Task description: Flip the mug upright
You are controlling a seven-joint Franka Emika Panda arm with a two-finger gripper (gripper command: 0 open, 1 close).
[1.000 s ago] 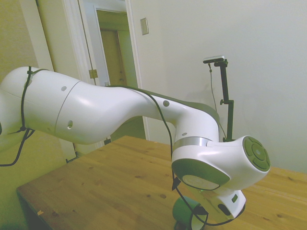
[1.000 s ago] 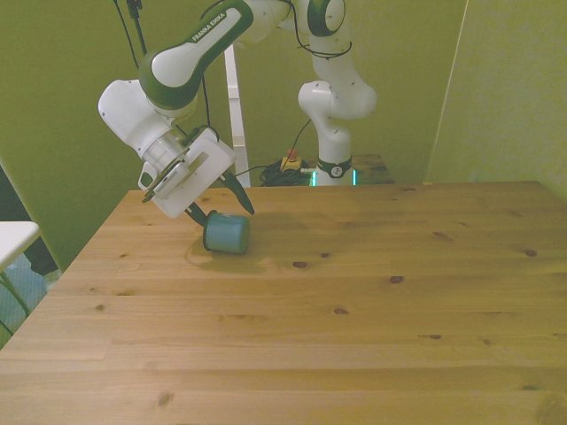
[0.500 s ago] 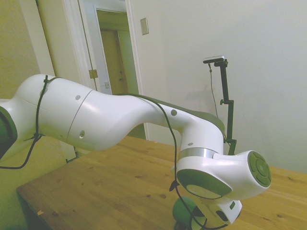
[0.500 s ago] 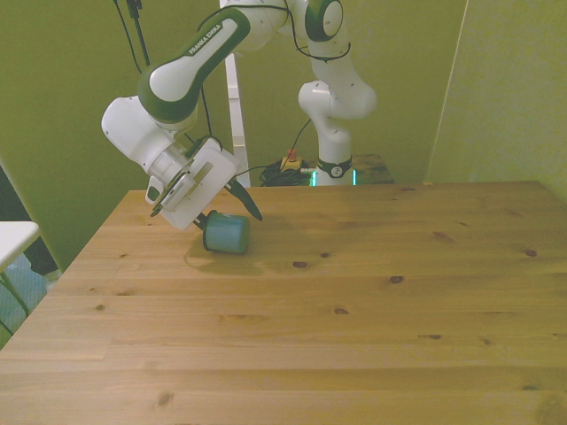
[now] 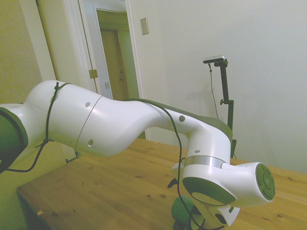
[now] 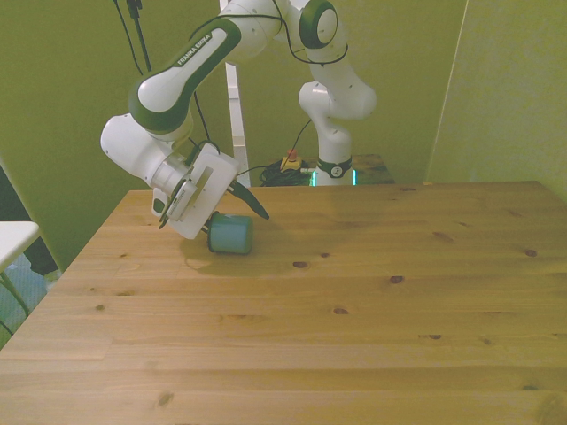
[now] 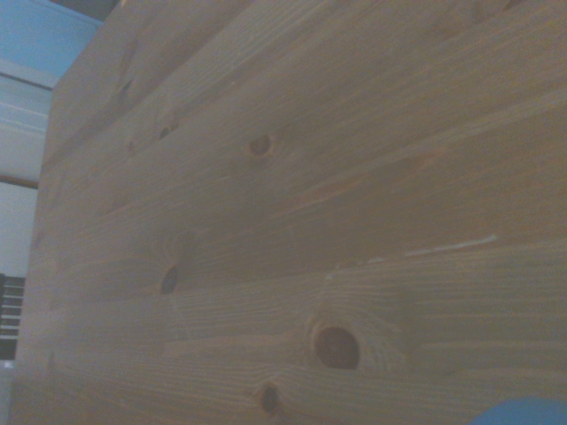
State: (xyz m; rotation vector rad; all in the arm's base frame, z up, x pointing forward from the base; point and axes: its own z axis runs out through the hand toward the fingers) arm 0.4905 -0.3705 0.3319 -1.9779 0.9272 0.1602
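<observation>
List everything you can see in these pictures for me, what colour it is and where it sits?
mug: one, teal-green, lying on its side on the table toward the front view's left, under the tool.
table: one, light wood with dark knots, filling the lower part of the front view.
door frame: one, white, in the wall behind the table in the side view.
wall plate: one, pale, on the wall beside the door frame.
arm: one, white with green joints, reaching down over the mug.
tool: one, white body with dark fingers, open, tilted over the mug.
</observation>
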